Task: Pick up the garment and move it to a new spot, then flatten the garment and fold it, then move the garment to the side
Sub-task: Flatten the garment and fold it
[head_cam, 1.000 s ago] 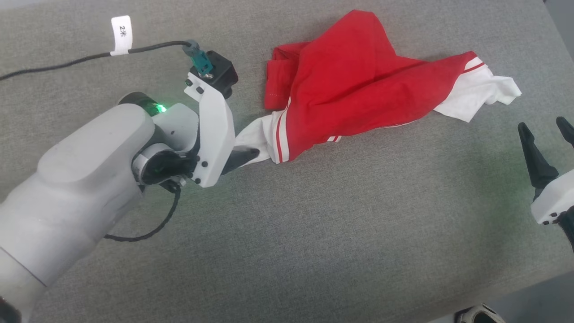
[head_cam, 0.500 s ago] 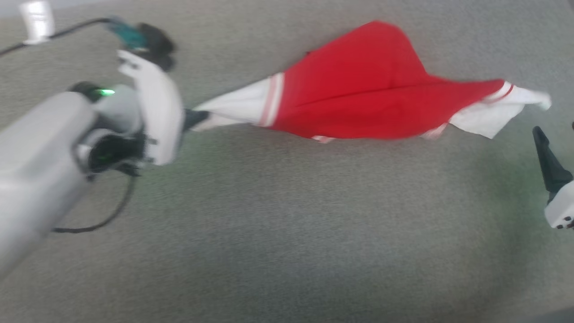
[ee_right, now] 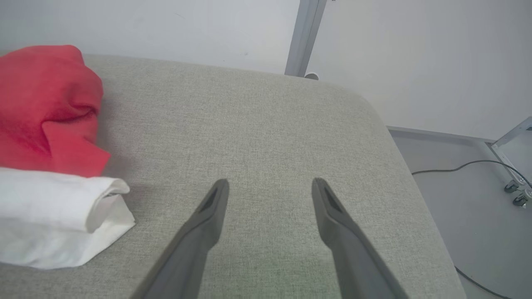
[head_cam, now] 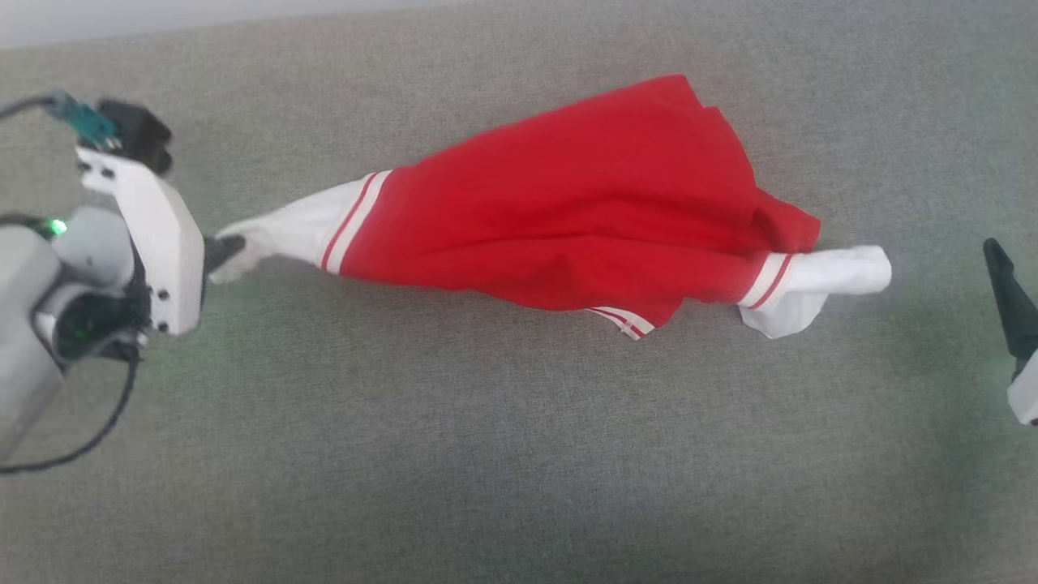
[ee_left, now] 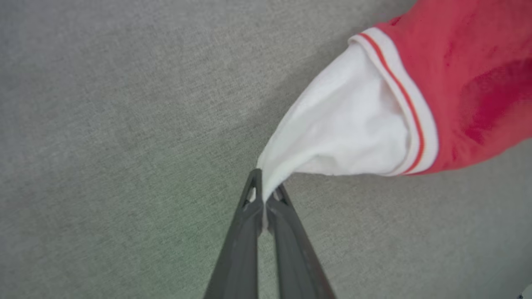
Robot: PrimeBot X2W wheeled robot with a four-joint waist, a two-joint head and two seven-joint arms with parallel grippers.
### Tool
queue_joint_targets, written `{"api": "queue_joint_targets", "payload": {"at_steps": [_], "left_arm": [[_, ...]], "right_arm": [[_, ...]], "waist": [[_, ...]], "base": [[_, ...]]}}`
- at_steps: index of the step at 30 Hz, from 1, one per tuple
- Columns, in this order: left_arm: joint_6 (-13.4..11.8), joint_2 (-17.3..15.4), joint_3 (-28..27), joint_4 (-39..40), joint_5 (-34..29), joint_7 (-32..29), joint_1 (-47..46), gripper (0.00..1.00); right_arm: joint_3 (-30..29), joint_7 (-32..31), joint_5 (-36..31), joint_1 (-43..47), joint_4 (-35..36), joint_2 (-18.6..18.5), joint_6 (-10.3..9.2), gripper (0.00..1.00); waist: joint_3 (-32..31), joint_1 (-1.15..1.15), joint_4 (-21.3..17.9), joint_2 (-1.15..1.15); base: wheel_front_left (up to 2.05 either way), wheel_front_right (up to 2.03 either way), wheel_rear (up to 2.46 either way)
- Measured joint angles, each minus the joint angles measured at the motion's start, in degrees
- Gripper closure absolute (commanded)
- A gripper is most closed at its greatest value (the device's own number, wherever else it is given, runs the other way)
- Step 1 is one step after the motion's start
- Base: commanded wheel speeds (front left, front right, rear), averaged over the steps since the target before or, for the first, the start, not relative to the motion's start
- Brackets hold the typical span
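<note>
Left wrist view, left gripper (ee_left: 264, 189) pinching garment (ee_left: 353, 124)

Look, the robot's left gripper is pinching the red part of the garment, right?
Not quite. The left gripper is pinching the garment, but by its white end, not the red part. The left wrist view shows it.

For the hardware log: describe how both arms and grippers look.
Left gripper: two long, dark grey tapered fingers on a white angular housing; pale grey rounded forearm with a green light, black cable and teal connector. Right gripper: same dark fingers, white housing.
</note>
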State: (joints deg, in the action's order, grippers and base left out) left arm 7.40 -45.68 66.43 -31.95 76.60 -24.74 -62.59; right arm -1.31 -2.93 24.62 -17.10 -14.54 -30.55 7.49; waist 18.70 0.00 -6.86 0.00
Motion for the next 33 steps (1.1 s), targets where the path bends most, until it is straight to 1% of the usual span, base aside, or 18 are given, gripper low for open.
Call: {"api": "queue_joint_targets", "payload": {"at_steps": [2, 3, 4, 5, 6, 7, 8, 12, 15, 16, 17, 21, 23, 25, 28, 31, 33], "left_arm": [[0.0, 0.77, 0.14, -1.25, -0.08, 1.03, 0.75, 1.0], [0.0, 1.16, 0.29, -1.8, -0.08, 1.52, 1.08, 0.98], [0.01, 1.52, 0.44, -2.34, -0.09, 2.11, 1.36, 0.89], [0.01, 1.86, 0.68, -3.01, -0.52, 2.86, 1.56, 0.72], [0.01, 2.12, 1.03, -3.7, -1.47, 3.57, 1.63, 0.58], [0.01, 2.3, 1.44, -4.14, -2.34, 4.58, 1.65, 0.33], [0.01, 2.44, 1.57, -4.55, -2.79, 5.87, 1.7, 0.0], [0.0, 3.04, -0.38, -5.27, -2.43, 13.38, 2.94, 0.0], [-0.01, 3.8, -1.86, -4.87, -2.7, 20.48, 4.59, 0.0], [-0.01, 3.8, -1.86, -4.87, -2.7, 20.48, 4.59, 0.0], [-0.21, 4.16, -2.3, -4.71, -2.76, 22.86, 5.5, 0.0], [-2.26, 5.88, -3.65, -2.74, -3.18, 32.29, 10.05, 0.0], [-4.06, 6.78, -3.94, -1.51, -4.5, 36.65, 12.53, 0.0], [-5.72, 7.57, -5.1, 0.09, -5.21, 38.76, 15.14, 0.0], [-7.59, 9.22, -8.2, 3.61, -6.88, 39.56, 19.03, 0.0], [-9.2, 10.8, -15.59, 8.49, -10.55, 39.73, 22.93, 0.0], [-9.54, 11.7, -19.23, 11.22, -13.3, 39.74, 26.47, 0.0]], "right_arm": [[-0.27, -0.22, 0.0, 0.4, 0.54, -0.21, 0.0, 0.0], [-0.32, -0.63, 0.0, 0.5, 0.76, -0.31, 0.0, 0.0], [-0.31, -0.68, -0.01, 0.66, 1.07, -0.51, 0.0, 0.0], [-0.19, -1.16, -0.03, 0.83, 1.36, -0.7, 0.0, 0.0], [0.11, -1.3, -0.07, 1.03, 1.71, -0.93, 0.0, 0.0], [0.57, -1.93, -0.11, 1.08, 2.12, -1.26, 0.0, 0.0], [1.22, -2.45, -0.11, 1.08, 2.74, -1.7, 0.0, 0.0], [5.49, -5.04, 0.99, 1.07, 5.99, -4.5, 0.0, 0.0], [10.02, -8.04, 2.85, 1.52, 9.05, -8.51, 0.0, 0.0], [10.02, -8.04, 2.85, 1.52, 9.05, -8.51, 0.0, 0.0], [11.69, -9.11, 3.92, 1.87, 10.13, -9.94, 0.0, 0.0], [16.88, -12.77, 7.87, 3.31, 14.56, -16.48, 0.0, 0.0], [18.79, -14.21, 10.32, 4.16, 16.64, -19.44, 0.0, 0.0], [20.07, -15.45, 11.21, 4.59, 18.22, -22.53, 0.0, 0.0], [21.37, -17.45, 12.55, 4.45, 20.08, -26.33, 0.0, 0.0], [22.84, -19.44, 13.1, 3.48, 21.26, -29.42, 0.0, 0.0], [24.42, -20.75, 13.73, 2.31, 21.96, -30.7, 0.0, 0.0]], "waist": [[-0.05, 0.0, -0.05, 0.0], [-0.12, 0.0, -0.07, 0.0], [-0.19, 0.0, -0.08, 0.0], [-0.31, 0.0, -0.07, 0.0], [-0.48, 0.0, -0.04, 0.0], [-0.67, 0.0, 0.0, 0.0], [-0.89, 0.0, 0.06, 0.0], [-1.85, 0.0, 0.49, 0.0], [-2.5, 0.0, 1.45, 0.0], [-2.5, 0.0, 1.45, 0.0], [-2.71, 0.0, 1.94, 0.0], [-3.43, 0.0, 4.26, 0.0], [-3.7, 0.0, 5.6, 0.0], [-3.87, 0.0, 6.94, 0.0], [-3.85, 0.0, 8.99, 0.0], [-3.57, 0.0, 10.97, 0.01], [-3.19, 0.0, 12.04, 0.0]], "base": [[0.0, 0.0, 0.0], [0.0, 0.0, 0.0], [0.0, 0.0, 0.0], [0.0, 0.0, 0.0], [0.0, 0.0, 0.0], [0.0, 0.0, 0.0], [0.0, 0.0, 0.0], [0.0, 0.0, 0.0], [0.0, 0.0, 0.0], [0.0, 0.0, 0.0], [0.0, 0.0, 0.0], [0.0, 0.0, 0.0], [0.0, 0.0, 0.0], [0.0, 0.0, 0.0], [0.0, 0.0, 0.0], [0.0, 0.0, 0.0], [0.0, 0.0, 0.0]]}}
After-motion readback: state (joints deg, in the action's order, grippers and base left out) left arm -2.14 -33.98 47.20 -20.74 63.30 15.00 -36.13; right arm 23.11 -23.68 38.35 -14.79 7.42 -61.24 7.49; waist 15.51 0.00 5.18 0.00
